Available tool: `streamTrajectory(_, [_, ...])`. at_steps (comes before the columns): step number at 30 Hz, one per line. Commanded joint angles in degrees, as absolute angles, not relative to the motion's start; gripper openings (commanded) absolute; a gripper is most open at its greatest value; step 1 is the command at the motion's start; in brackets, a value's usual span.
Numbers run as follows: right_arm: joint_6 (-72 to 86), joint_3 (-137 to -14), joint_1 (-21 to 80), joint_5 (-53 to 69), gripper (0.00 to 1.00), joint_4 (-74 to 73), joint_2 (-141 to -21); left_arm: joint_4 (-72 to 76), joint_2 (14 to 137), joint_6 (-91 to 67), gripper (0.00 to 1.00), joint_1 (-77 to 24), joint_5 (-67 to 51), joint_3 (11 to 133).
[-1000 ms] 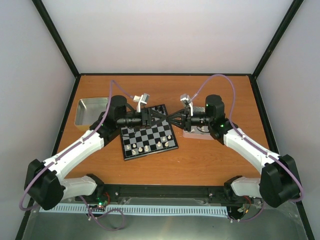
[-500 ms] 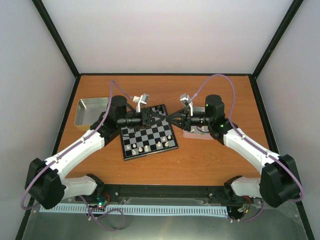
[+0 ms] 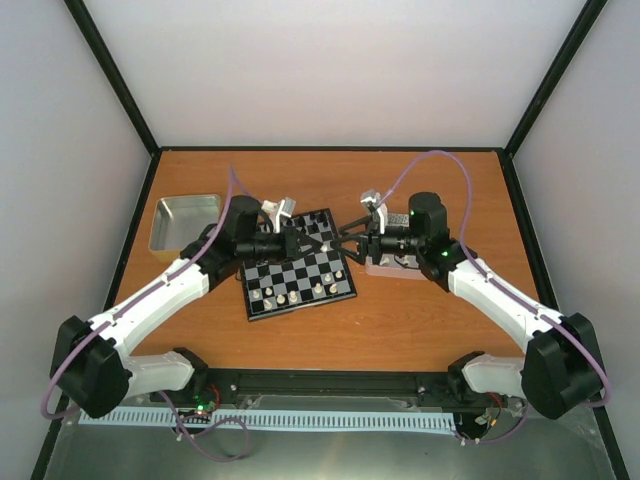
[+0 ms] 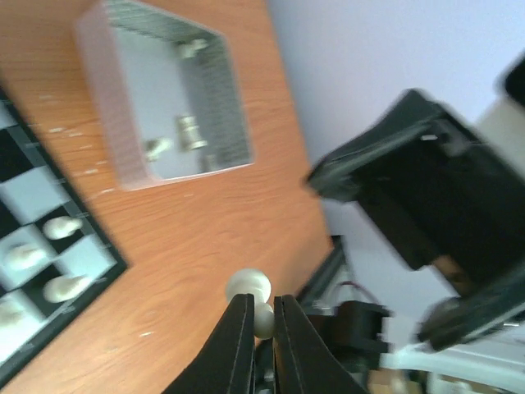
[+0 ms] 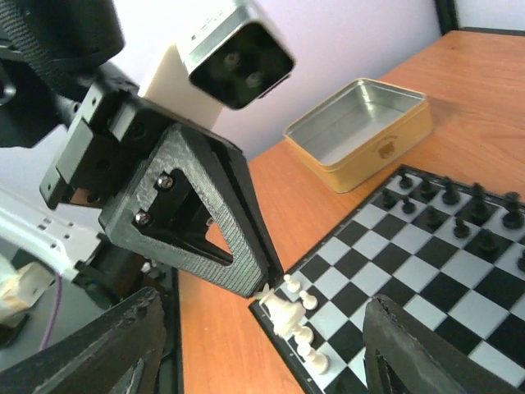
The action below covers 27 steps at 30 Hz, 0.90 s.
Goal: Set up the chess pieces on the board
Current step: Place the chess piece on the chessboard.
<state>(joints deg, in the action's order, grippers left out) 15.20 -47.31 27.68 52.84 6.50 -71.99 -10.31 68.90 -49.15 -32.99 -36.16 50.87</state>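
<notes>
Pinching a pawn [image 4: 248,285], left claw [image 4: 262,300] level, facing right claw [image 5: 262,345]

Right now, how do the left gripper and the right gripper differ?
The left gripper is shut on a cream-white pawn; the right gripper holds nothing. The left gripper's jaws are nearly together; the right gripper's stand wide apart. Both have black fingers and hang near the chessboard.

A silver tray [image 3: 183,221] sits on the wooden table [image 3: 400,325].
</notes>
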Motion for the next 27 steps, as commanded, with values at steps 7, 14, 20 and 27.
streamTrajectory(7, [16.6, -42.0, 26.1, 35.5, 0.69, 2.2, -67.2, -43.7, 74.6, -28.4, 0.01, -32.8, -12.4, 59.9])
streamTrajectory(14, [17.5, -41.6, 26.1, 33.0, 0.68, 1.7, -69.7, -47.9, 80.1, -25.8, 0.01, -32.8, -7.9, 60.3])
streamTrajectory(20, [17.8, -41.3, 26.1, 32.6, 0.67, 2.1, -70.1, -47.0, 84.4, -25.1, 0.01, -32.7, -5.8, 60.2])
streamTrajectory(27, [17.5, -41.2, 26.1, 32.2, 0.67, 1.6, -70.5, -46.2, 88.6, -23.4, 0.01, -32.8, -6.8, 58.9])
